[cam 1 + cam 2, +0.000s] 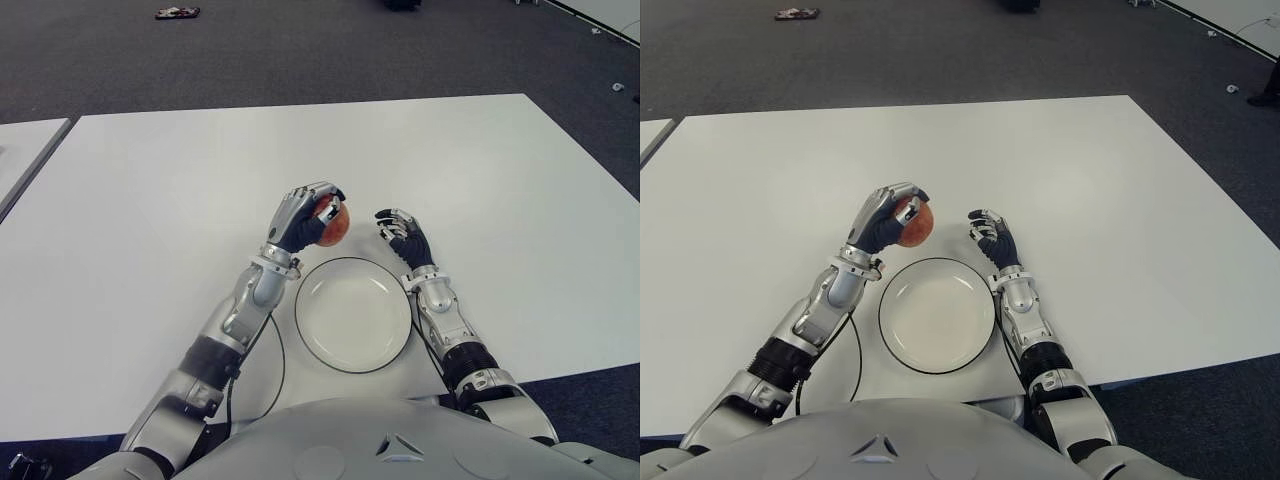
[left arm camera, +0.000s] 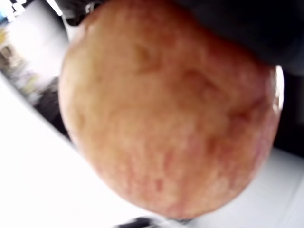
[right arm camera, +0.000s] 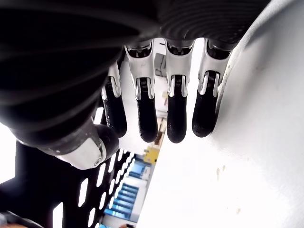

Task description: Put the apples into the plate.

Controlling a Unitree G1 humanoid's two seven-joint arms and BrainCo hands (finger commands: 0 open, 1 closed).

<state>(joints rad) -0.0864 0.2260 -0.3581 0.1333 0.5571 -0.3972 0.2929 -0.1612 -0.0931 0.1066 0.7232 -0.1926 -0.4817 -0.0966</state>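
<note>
A red-orange apple (image 1: 334,224) is held in my left hand (image 1: 308,216), whose fingers curl over it just beyond the far rim of the white plate (image 1: 352,315). The apple (image 2: 166,109) fills the left wrist view. The plate has a dark rim, holds nothing and sits on the white table (image 1: 150,210) close to my body. My right hand (image 1: 402,234) shows to the right of the apple, past the plate's far right edge. Its fingers (image 3: 175,114) are relaxed and hold nothing.
A dark cable (image 1: 275,370) loops on the table left of the plate. A second table's edge (image 1: 30,160) shows at the far left. Dark carpet (image 1: 300,50) lies beyond, with a small object (image 1: 177,13) on it.
</note>
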